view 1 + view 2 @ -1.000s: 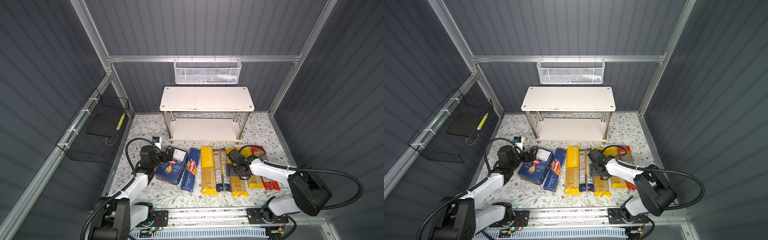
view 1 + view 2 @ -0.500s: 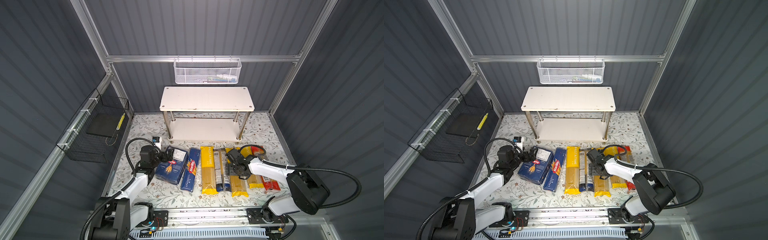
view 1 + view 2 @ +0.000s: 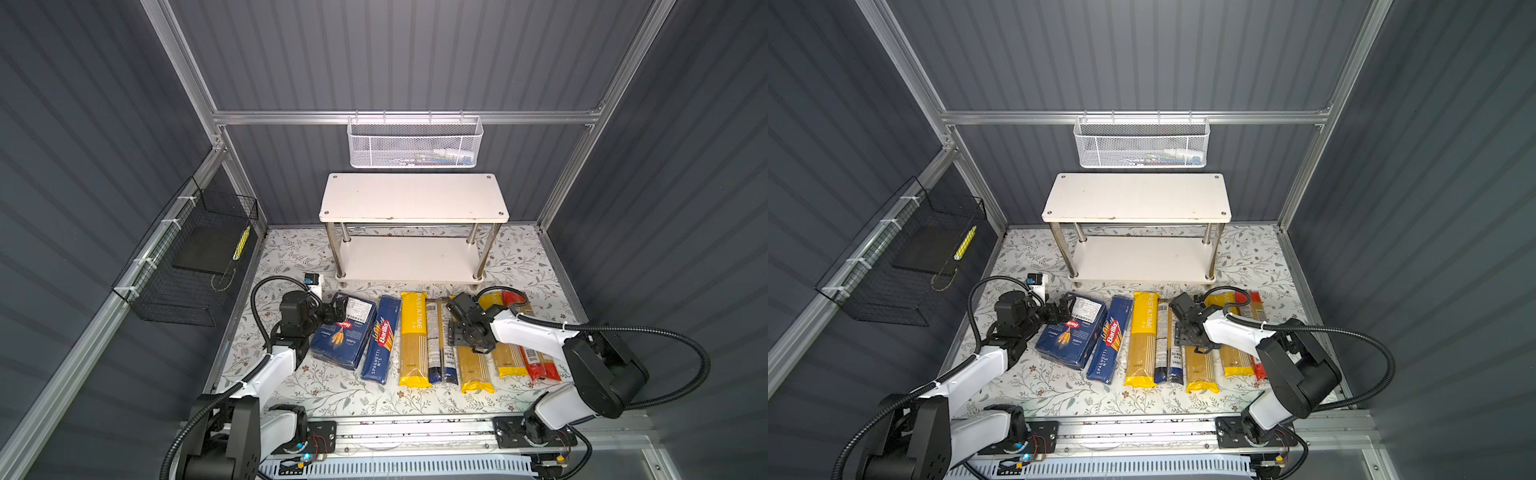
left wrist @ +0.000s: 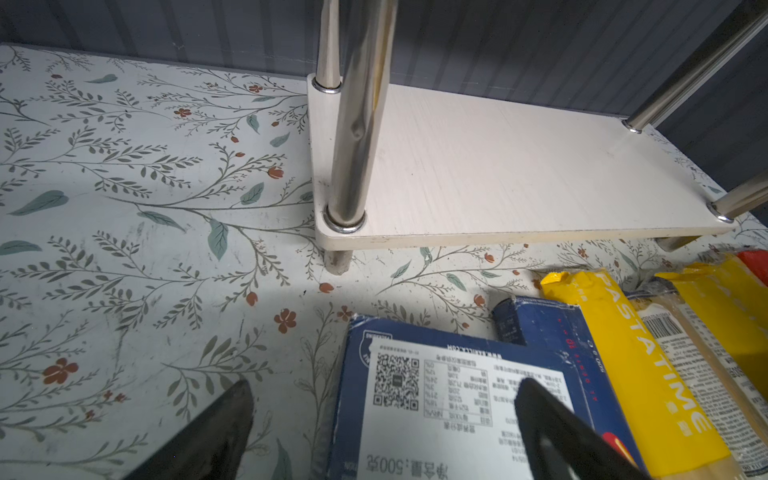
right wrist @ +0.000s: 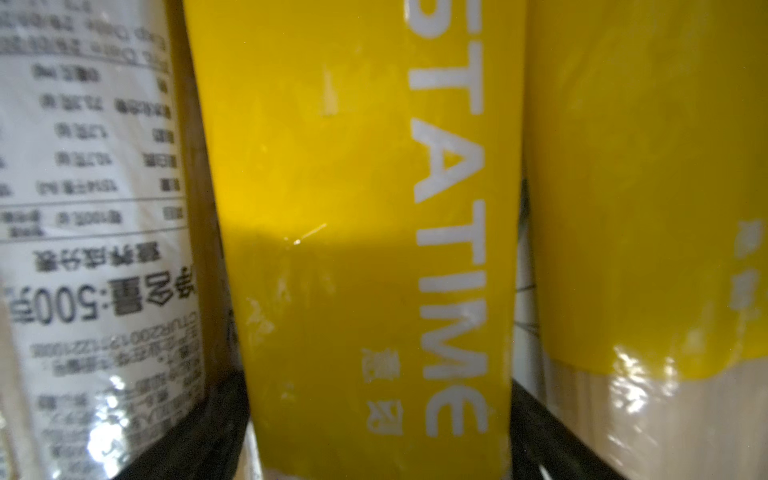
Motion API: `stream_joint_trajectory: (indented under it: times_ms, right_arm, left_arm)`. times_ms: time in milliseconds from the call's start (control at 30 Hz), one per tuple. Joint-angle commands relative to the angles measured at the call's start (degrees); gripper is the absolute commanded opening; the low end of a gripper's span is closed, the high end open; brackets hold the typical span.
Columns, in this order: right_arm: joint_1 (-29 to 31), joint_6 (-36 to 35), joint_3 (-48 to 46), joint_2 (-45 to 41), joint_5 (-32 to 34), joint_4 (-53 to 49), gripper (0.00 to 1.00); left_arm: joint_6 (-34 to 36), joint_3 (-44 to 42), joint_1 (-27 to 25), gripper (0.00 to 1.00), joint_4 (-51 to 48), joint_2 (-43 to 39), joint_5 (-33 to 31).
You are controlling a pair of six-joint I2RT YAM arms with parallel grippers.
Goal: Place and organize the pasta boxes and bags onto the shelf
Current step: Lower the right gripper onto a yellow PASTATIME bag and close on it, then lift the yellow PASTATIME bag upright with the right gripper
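The middle yellow packet [image 5: 374,208] lies flat in the row of packets on the flowered table [image 3: 291,257], in front of the shelf [image 3: 415,199]. My right pincer [image 3: 471,341] is down on it, unclenched, with a finger along each side. My left pincer [image 4: 382,395] is spread wide too, one finger over the table, the other over the wide blue box [image 3: 343,336].

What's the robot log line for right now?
left fingers: open over wide box edge | right fingers: astride middle yellow bag, grip unclear | shelf: empty
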Motion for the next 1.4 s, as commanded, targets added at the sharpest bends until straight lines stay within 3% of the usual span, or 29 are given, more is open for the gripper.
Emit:
stream_joint_trajectory:
  times_ms: [0,533,1000,1367]
  right_arm:
    - [0.57,1.45,-2.07,3.99,-0.61,-5.61,0.86]
    - [1.12,2.0,-2.98,2.76,1.29,-4.53,0.69]
    - [1.14,3.49,-8.52,-5.27,0.46,-0.79,0.51]
    - [1.13,0.46,-8.21,-11.09,1.87,-0.35,0.37]
  left_arm:
    - [-0.05,0.38,-0.2,0.99,0.1,-0.58,-0.35]
    - [-0.29,0.2,-0.21,0.99,0.25,-0.83,-1.12]
    - [-0.2,-0.06,-0.2,0.99,0.4,-1.28,-0.95]
    - [-0.2,0.12,-0.2,0.99,0.35,-0.93,-0.69]
